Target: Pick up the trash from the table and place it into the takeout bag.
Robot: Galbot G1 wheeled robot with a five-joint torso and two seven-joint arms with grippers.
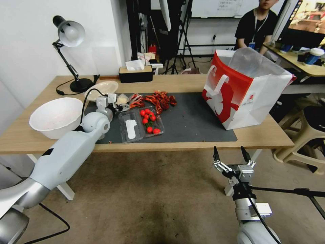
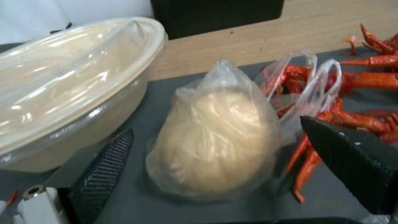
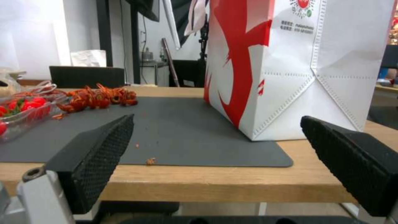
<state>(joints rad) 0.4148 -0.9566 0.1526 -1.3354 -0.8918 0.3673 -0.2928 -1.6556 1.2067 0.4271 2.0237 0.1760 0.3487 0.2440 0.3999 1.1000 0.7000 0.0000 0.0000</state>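
Plastic-wrapped beige lump (image 2: 213,143) sits between the left gripper's (image 2: 215,161) spread jaws.

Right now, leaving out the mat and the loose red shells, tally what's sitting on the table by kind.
Bowls: 2 (large white bowl, shallow beige bowl)
Desk lamp: 1
Tissue box: 1
Clear tomato tray: 1
Plastic-wrapped lump: 1
Takeout bag: 1
Total: 7
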